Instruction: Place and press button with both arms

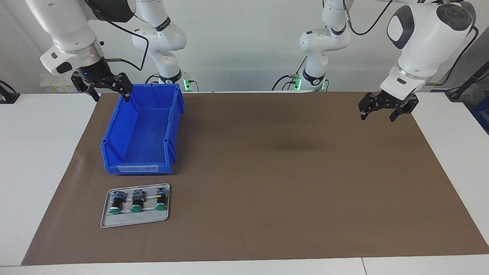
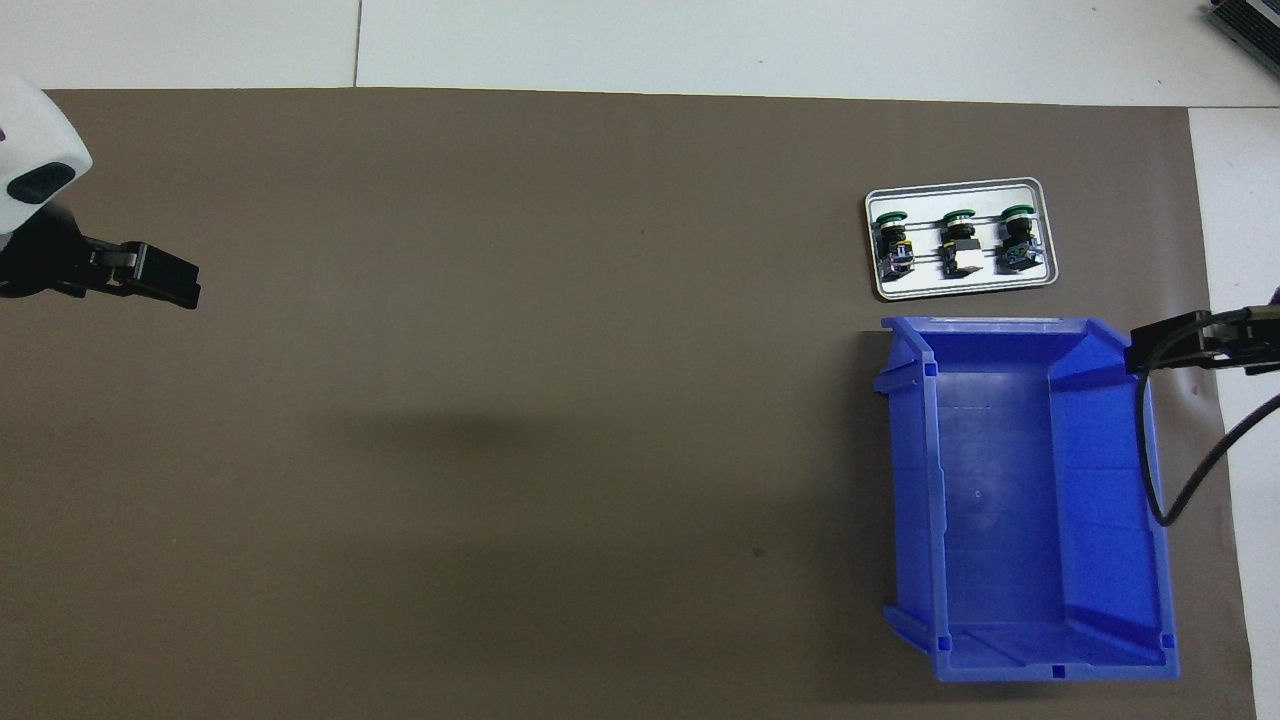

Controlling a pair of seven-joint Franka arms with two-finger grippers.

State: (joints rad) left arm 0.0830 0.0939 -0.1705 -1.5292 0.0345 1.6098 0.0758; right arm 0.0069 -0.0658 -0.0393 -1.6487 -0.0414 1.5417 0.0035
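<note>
Facing view shows both grippers raised with jaws apart, left gripper (image 1: 386,107) waiting, right gripper (image 1: 102,84) over the bin (image 1: 142,131) corner, likely ready for the tray's (image 1: 133,221) buttons (image 1: 137,200)

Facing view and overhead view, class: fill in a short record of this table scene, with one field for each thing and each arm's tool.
buttons: three green-capped buttons lying side by side on the tray
tray: small grey tray, farther from the robots than the bin
bin: blue bin, empty, toward the right arm's end of the table
mat: brown mat under tray and bin
left tool: left tool open, holding nothing, raised over the mat's edge
right tool: right tool open, holding nothing, raised by the bin's corner
</note>
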